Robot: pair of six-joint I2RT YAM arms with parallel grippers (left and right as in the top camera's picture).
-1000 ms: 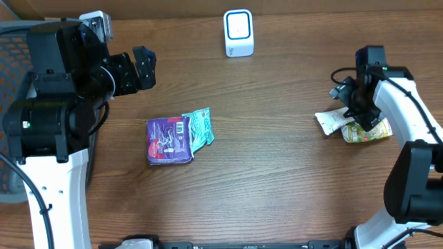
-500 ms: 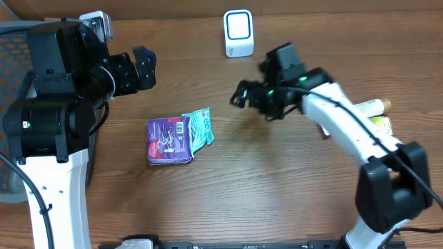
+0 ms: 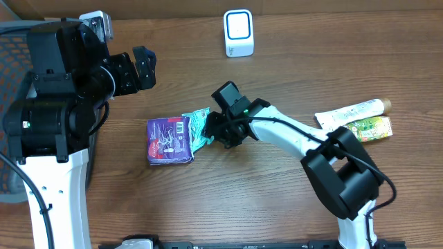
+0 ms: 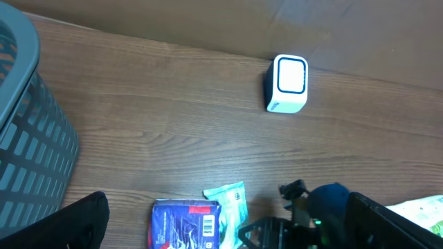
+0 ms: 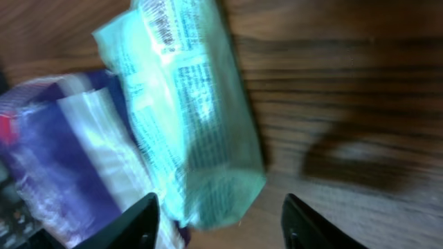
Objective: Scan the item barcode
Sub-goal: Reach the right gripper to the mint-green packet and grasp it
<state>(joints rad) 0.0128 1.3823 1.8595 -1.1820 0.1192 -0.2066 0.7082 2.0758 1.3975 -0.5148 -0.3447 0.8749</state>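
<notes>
- Between the fingers of the right gripper (image 5: 221, 223) lies the lower end of the teal packet (image 5: 187, 124), flat on the wooden table (image 3: 277, 200)
- That gripper is released, not clenched: its jaws stand apart, one finger close by the packet's edge and the other clear of it, with bare wood showing in the gap, and nothing is grasped
- Beside the teal packet, on the side of the nearer finger, lies the purple packet (image 5: 62, 159); the two touch along one long side, the teal one overlapping the purple one's edge
- From overhead, this gripper sits at the teal packet's outer edge, with the purple packet just beyond it
- On the purple packet's upper face a white barcode patch (image 4: 208, 225) shows, turned upward
- Well apart from the right gripper, toward the far edge of the table, the scanner (image 3: 239, 32) stands upright, white with a blue-rimmed face
- Back along the right arm, near its base and far from its fingers, a pale tube (image 3: 349, 112) and a green-and-yellow pouch (image 3: 368, 129) lie side by side, touching
- Off to the far side of both packets, the left gripper (image 3: 136, 69) hangs above the table, spread wide and holding nothing
- Ahead of the left gripper, in its own wrist view, the scanner stands beyond the two packets, and a grey slatted basket (image 4: 28, 145) rises at one side
</notes>
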